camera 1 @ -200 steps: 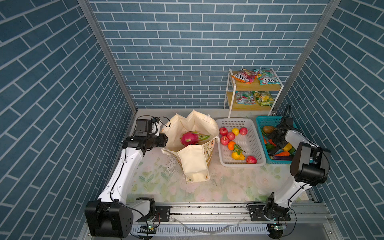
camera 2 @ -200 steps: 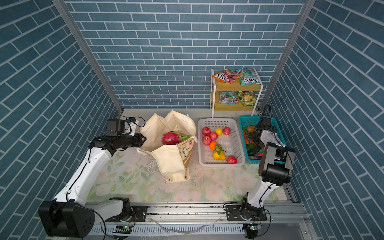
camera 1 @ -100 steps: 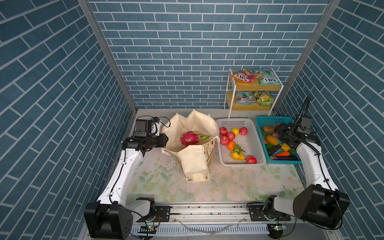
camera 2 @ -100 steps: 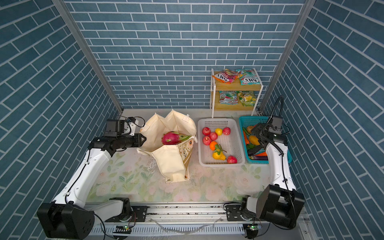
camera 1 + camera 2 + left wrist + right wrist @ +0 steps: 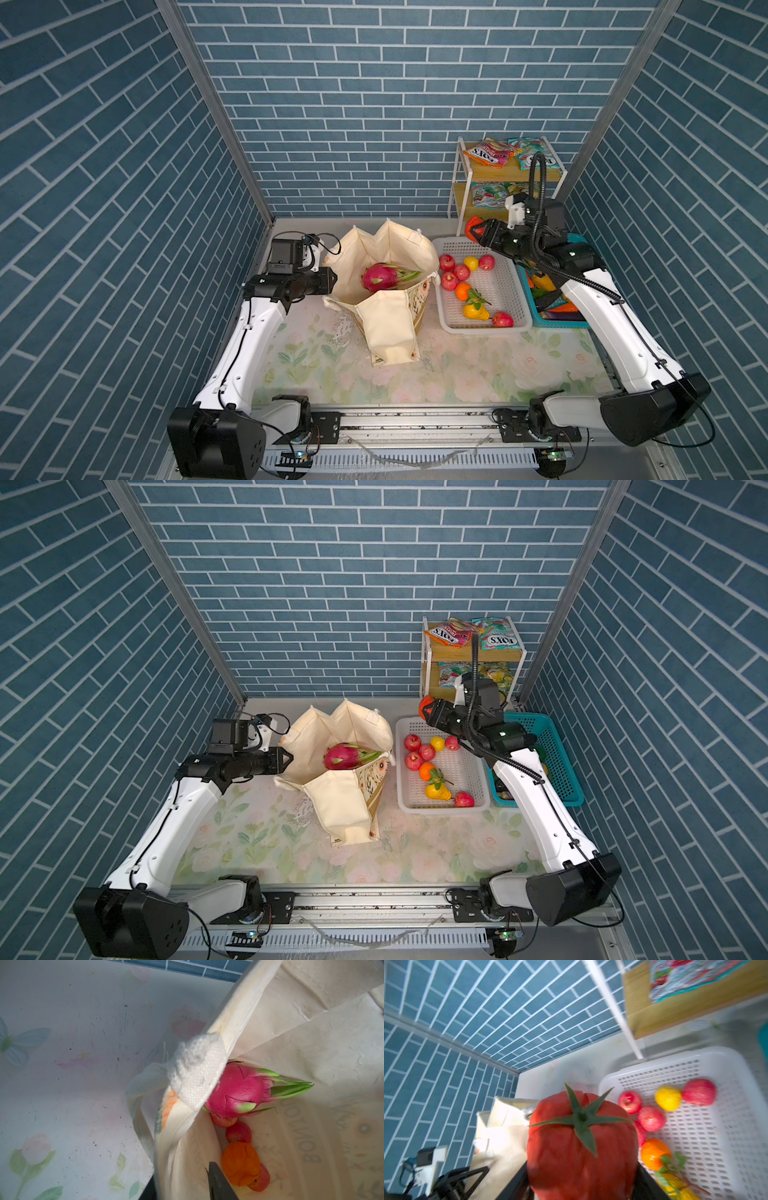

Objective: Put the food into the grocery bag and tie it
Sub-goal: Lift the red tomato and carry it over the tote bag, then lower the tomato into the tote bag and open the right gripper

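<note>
Inside the grocery bag (image 5: 386,328) lies pink dragon fruit (image 5: 379,277).

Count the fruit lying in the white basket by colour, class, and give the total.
In the white basket:
Red fruit: 5
Yellow fruit: 2
Orange fruit: 1
Total: 8

The tomato (image 5: 581,1142) is red, the dragon fruit (image 5: 239,1088) pink with green scales, the grocery bag (image 5: 386,324) cream.
</note>
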You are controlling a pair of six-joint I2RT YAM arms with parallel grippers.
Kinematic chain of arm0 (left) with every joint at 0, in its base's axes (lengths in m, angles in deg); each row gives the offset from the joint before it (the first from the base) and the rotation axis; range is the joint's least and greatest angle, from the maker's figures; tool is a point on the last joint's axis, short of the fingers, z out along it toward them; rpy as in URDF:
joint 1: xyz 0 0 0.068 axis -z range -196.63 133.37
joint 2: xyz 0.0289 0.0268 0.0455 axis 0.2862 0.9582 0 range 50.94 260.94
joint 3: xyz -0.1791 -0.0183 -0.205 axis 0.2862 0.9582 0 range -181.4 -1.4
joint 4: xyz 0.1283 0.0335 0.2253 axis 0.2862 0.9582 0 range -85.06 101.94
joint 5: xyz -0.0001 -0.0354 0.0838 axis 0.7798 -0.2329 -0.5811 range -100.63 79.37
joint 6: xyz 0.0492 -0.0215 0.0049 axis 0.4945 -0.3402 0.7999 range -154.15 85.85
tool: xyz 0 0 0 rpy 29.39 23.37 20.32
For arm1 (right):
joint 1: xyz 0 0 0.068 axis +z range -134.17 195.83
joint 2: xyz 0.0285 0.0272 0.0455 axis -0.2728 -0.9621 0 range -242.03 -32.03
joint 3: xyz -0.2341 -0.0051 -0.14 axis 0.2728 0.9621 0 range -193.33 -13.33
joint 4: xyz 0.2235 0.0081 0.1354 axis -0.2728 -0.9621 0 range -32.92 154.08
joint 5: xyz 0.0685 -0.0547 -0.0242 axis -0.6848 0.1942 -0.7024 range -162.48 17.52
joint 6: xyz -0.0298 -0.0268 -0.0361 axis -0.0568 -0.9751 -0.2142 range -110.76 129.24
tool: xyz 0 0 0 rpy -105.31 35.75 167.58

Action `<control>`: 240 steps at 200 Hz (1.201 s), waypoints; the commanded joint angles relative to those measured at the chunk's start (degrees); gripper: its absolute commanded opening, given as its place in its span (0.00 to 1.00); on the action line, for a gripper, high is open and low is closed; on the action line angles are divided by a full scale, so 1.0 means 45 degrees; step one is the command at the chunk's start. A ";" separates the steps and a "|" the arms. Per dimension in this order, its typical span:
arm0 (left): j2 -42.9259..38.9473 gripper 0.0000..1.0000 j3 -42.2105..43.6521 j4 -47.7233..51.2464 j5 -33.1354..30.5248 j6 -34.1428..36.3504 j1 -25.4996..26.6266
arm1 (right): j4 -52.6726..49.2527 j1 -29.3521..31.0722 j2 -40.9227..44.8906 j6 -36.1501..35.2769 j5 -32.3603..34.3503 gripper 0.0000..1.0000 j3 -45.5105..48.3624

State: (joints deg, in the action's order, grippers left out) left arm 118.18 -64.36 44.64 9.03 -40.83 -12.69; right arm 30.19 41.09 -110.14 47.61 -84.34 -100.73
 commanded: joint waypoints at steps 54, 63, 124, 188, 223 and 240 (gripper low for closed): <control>-0.0270 0.37 0.0046 0.0084 0.0256 0.0075 0.0061 | -0.1304 0.4739 -0.4093 -0.0753 0.0230 0.54 -0.4998; -0.0279 0.37 0.0064 0.0083 0.0260 0.0078 0.0056 | -0.1499 0.5075 -0.4508 -0.0895 0.0316 0.55 -0.5398; -0.0255 0.37 0.0065 0.0069 0.0287 0.0074 0.0080 | -0.2794 0.6135 -0.6368 -0.1542 0.0639 0.56 -0.6713; -0.0255 0.37 0.0071 0.0044 0.0320 0.0078 0.0080 | -0.3722 0.6183 -0.7496 -0.1856 0.1146 0.57 -0.7388; -0.0263 0.37 0.0065 0.0047 0.0342 0.0076 0.0080 | -0.4286 0.6205 -0.8129 -0.2037 0.1443 0.58 -0.7801; -0.0275 0.37 0.0065 0.0067 0.0338 0.0078 0.0080 | -0.4474 0.6214 -0.8439 -0.2157 0.1710 0.58 -0.7957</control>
State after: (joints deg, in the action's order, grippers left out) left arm 118.09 -64.36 44.47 9.82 -40.81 -12.66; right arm 13.36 68.78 -145.90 40.23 -79.33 -134.41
